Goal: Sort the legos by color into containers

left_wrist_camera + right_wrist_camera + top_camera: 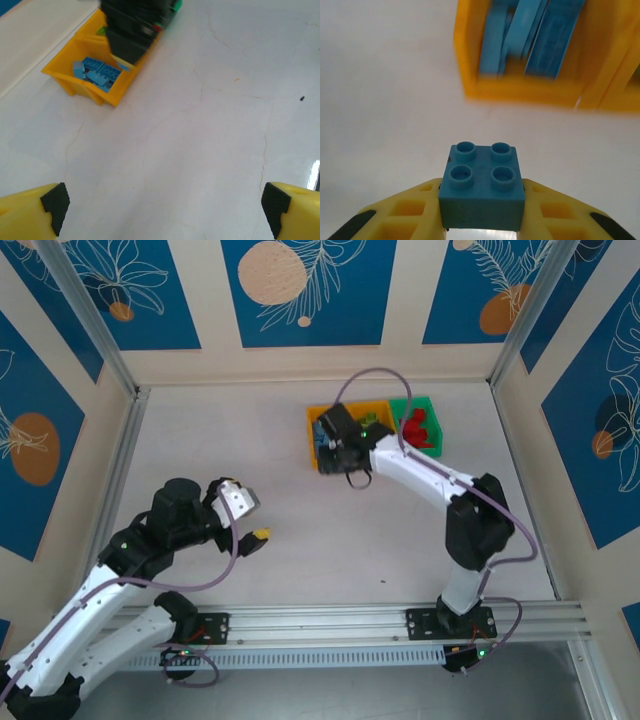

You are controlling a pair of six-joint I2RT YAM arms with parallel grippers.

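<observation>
My right gripper [482, 222] is shut on a light blue four-stud lego [482, 182], held just in front of the leftmost orange-yellow container [520, 93]. That bin holds several light blue legos [530, 40]. From above, the right gripper [333, 460] hovers at the front of this bin [313, 425]. The middle orange-yellow bin [378, 406] has lime green legos, and the green bin [436, 428] holds red legos [420, 430]. My left gripper [256, 518] stands wide open over bare table, with nothing between its fingers [55, 202]; it faces the blue-filled bin [75, 82].
The white tabletop [250, 430] is bordered by metal rails at the left, right and near edges. The right arm's black wrist [130, 30] hangs over the row of bins. A small dark speck [383, 581] lies near the front.
</observation>
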